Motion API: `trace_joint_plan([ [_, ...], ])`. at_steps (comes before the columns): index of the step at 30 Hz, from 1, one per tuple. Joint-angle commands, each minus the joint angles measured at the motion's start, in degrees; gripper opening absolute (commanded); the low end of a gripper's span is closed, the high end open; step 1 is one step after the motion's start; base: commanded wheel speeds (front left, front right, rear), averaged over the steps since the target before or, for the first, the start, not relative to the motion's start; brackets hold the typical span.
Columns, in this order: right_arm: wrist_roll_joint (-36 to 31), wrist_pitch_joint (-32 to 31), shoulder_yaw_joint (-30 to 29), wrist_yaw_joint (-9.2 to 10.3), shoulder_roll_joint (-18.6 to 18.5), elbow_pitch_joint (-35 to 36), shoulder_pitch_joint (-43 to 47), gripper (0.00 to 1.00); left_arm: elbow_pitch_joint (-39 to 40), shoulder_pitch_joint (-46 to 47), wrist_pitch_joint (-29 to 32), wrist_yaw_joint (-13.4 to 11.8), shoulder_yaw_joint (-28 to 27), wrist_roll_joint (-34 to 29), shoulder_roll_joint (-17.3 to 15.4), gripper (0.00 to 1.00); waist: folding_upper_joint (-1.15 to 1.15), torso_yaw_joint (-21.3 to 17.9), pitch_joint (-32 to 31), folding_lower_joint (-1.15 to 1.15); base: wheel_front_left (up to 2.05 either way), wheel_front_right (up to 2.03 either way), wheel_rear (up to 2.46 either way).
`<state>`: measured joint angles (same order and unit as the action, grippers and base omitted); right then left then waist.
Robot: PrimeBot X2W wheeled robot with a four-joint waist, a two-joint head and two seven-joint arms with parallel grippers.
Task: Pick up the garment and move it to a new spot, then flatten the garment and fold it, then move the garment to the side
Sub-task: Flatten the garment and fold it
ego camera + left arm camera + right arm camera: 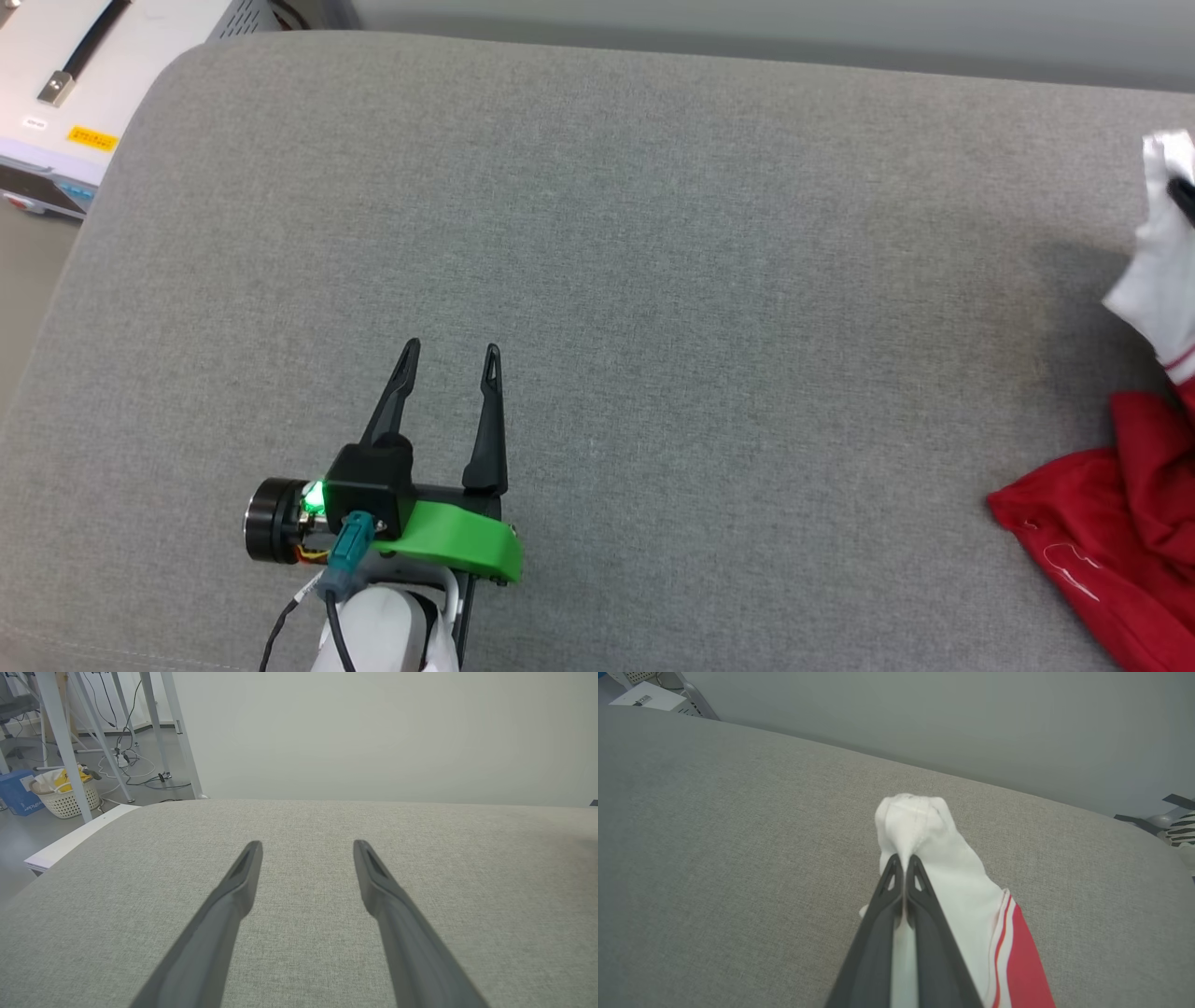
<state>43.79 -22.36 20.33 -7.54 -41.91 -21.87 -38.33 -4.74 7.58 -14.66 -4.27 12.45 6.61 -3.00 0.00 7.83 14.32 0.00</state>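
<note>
Risk is slip: right jaws pinch only a thin bit of white sleeve (915,821) of the garment (1111,551), bunched at far right of the grey fabric surface (653,280). On lift, red body's weight can pull it out, esp. w/ left jaws wide, empty, well apart.

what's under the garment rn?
Grey cushion shows all around the garment; whatever lies beneath the red heap is covered. Its white sleeve is pinched in the right gripper's shut jaws.
</note>
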Motion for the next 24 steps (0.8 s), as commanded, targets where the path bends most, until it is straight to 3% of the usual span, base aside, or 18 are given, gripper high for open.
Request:
trace_joint_plan([
  [1, -0.3, 0.8, -0.2, 0.05, 0.0, 1.6, -0.6, 0.00, 0.2, -0.5, -0.3, -0.1, -0.2, 0.0, 0.1, 1.00, 0.00, -0.1, -0.8, 0.00, 0.00, 0.00, 0.00],
  [6, -2.7, 2.2, 0.2, 0.05, 3.4, 7.6, -3.3, 0.00, 0.5, -1.0, -0.3, -0.1, -0.1, 0.1, 0.1, 1.00, 0.00, 1.4, -1.3, 0.00, 0.00, 0.00, 0.00],
  [13, -7.1, 2.5, 5.6, 0.05, 10.6, 7.6, -8.6, 0.00, 0.7, -0.9, -0.3, -0.5, 0.0, 0.5, 0.1, 1.00, 0.00, 3.9, -0.7, 0.00, 0.00, 0.00, 0.00],
  [17, -8.1, 3.0, 11.8, 0.05, 15.5, 5.2, -11.9, 0.00, 0.8, -0.8, -0.3, -0.8, 0.0, 0.9, 0.1, 1.00, 0.00, 5.0, 0.1, 0.00, 0.00, 0.00, 0.00],
  [24, -8.5, 5.0, 28.2, 0.05, 23.1, -2.5, -15.5, 0.00, 0.8, -0.2, -0.3, -1.4, 0.5, 1.7, 0.1, 1.00, 0.00, 6.2, 1.6, 0.00, 0.00, 0.00, 0.00],
])
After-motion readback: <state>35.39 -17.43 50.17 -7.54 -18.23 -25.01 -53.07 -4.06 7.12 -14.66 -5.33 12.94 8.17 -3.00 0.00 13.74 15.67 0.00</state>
